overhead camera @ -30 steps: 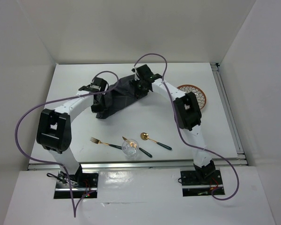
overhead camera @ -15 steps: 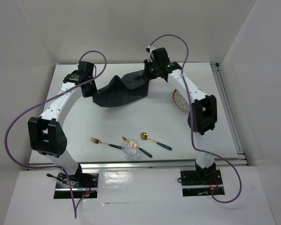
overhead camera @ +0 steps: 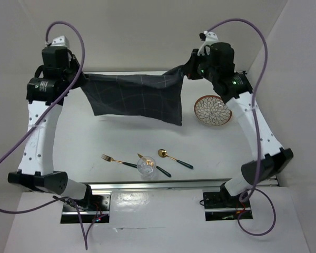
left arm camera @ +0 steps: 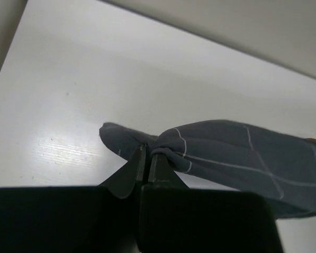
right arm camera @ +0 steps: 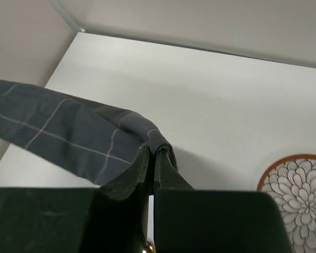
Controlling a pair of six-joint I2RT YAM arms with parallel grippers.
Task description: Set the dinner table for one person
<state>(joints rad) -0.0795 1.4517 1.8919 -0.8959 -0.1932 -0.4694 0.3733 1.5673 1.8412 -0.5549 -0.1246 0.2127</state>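
Now the left gripper (left arm camera: 149,158) and right gripper (right arm camera: 151,155) each pinch a corner of the checked placemat (overhead camera: 134,97), stretched aloft. Either thin corner could slip free, dropping the cloth crumpled.

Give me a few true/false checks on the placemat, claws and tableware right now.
1. The left claw and right claw each pinch an end of the placemat, spread between them. True.
2. The plate lies under the placemat. False: it sits uncovered on the table, to the placemat's right.
3. The glass stands between fork and spoon. True.
4. The right claw is open. False: shut on the placemat.
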